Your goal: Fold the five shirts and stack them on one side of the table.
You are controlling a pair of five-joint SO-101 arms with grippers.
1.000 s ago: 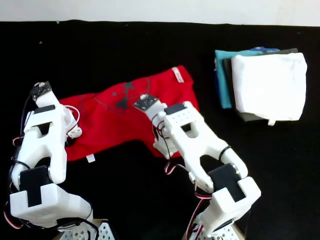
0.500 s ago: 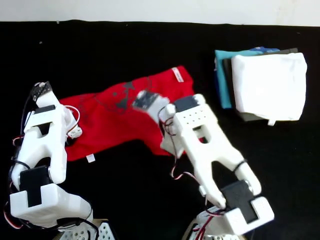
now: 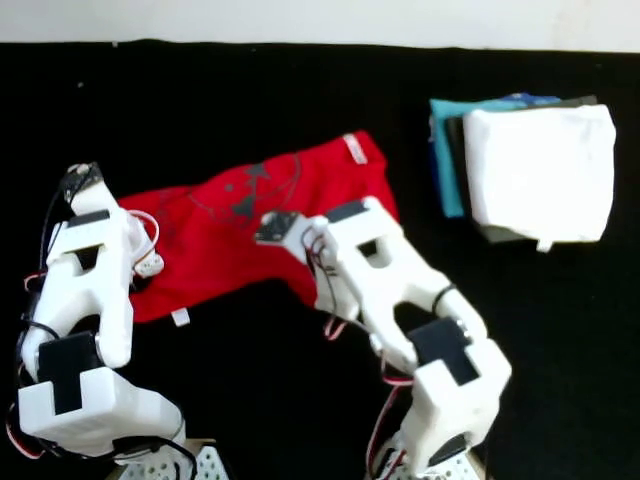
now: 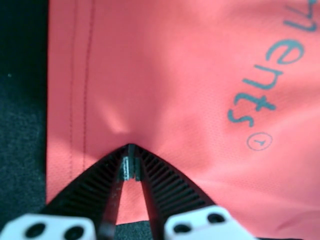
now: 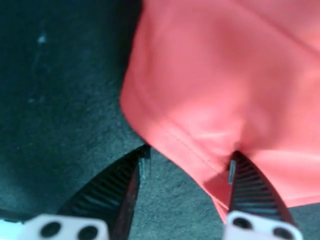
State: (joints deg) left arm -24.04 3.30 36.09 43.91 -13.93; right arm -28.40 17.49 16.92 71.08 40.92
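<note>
A red shirt (image 3: 225,235) lies spread out left of the table's middle, with a dark print near its upper edge. In the left wrist view my left gripper (image 4: 131,167) is shut on a pinch of the red shirt (image 4: 175,75) close to a stitched hem. The left arm (image 3: 90,270) stands over the shirt's left end. Over the shirt's lower right edge is the right arm (image 3: 365,265). My right gripper (image 5: 187,160) is open, and a corner of the red shirt (image 5: 210,75) lies between its fingers.
A stack of folded shirts, white on top (image 3: 540,170) with teal (image 3: 442,165) and dark layers under it, sits at the back right. The black table (image 3: 250,90) runs to a pale wall behind. Both arm bases stand at the near edge.
The right arm swung out to the right, then came back left; its wrist now sits farther left over the shirt's lower edge. The left arm and the shirt have not moved.
</note>
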